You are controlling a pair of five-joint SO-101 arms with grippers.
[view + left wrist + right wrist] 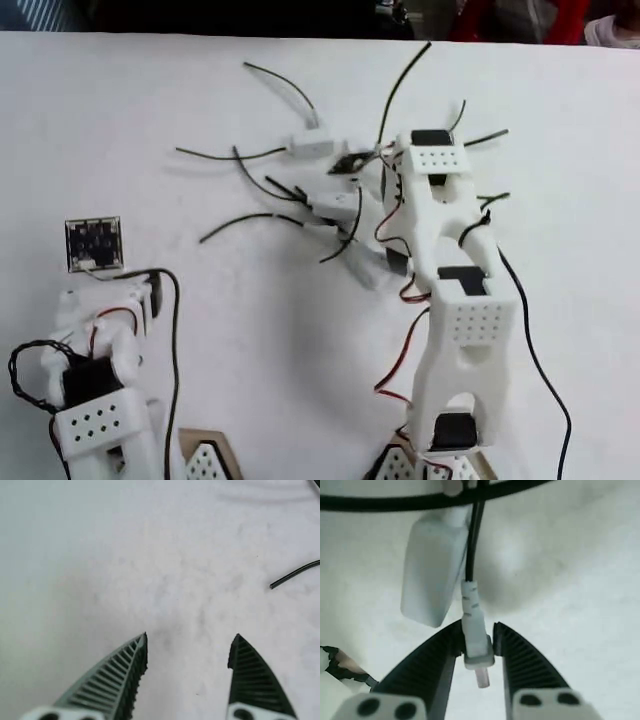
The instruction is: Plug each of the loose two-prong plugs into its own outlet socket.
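Observation:
My right gripper (477, 645) is shut on a white two-prong plug (476, 640). A prong sticks out toward the camera and the plug's black cord (472, 540) runs away from the fingers. A white outlet socket block (432, 575) lies on the table just beyond the plug, beside the cord. From above, that gripper (365, 268) is at the right side of a tangle of white socket blocks (335, 205) and black wires (250, 220). My left gripper (190, 647) is open over bare table, holding nothing, with a loose black wire end (295, 575) off to one side.
Another white block with a wire (310, 146) lies farther back in the tangle. A small black square card (93, 243) sits by the left arm (100, 340). The right arm (455, 290) stretches over the table's right half. The white table (250, 380) is open between the arms.

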